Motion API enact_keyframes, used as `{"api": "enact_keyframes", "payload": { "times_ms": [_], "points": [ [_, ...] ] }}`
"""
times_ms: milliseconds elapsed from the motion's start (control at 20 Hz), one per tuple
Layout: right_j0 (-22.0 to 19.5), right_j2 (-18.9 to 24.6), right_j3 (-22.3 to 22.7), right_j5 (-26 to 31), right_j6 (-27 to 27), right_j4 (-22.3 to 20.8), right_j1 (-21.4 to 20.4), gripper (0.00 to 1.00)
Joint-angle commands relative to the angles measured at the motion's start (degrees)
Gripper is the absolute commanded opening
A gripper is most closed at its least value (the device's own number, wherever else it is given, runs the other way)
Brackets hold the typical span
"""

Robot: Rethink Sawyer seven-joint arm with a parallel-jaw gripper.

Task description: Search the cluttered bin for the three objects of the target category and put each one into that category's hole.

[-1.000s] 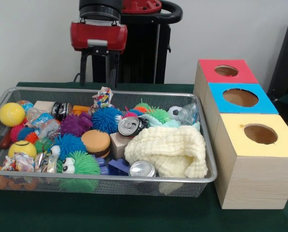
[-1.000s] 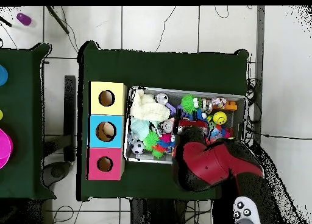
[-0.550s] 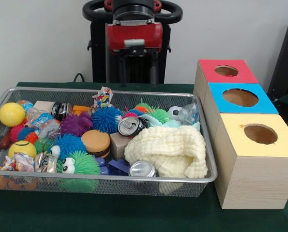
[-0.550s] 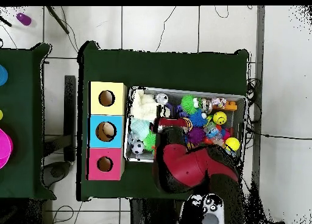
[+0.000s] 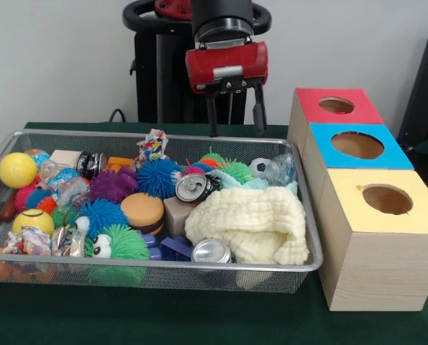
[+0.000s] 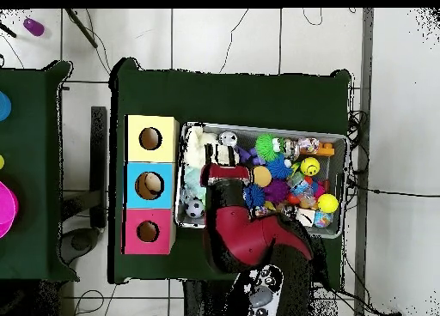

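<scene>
A wire mesh bin holds a jumble of toys. Three soda cans lie in it: one in the middle, one at the front rim, one at the back left. A cream cloth fills the bin's right end. To the right of the bin stand three wooden boxes with a round hole each: red, blue, yellow. My gripper hangs open and empty above the bin's right part, over the cream cloth. In the overhead view the gripper covers the bin's left half.
Also in the bin are spiky balls in blue, purple and green, two yellow balls, a burger toy and a wooden block. The arm overhangs the bin's robot-side rim.
In the front view the arm has swung from the bin's left side across to its right, toward the boxes. The gripper stays open and empty. Nothing in the bin has moved.
</scene>
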Motion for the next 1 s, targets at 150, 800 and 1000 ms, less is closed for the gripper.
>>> {"api": "enact_keyframes", "payload": {
  "times_ms": [150,800,1000],
  "points": [
    [-0.35,-4.35,-6.37,-6.53,-14.12,4.76,9.68,1.00],
    [4.45,-9.17,-10.53,-7.81,-12.63,9.41,16.99,1.00],
    [8.50,-10.33,-8.25,3.89,-5.07,-1.42,10.24,1.00]
  ]
}}
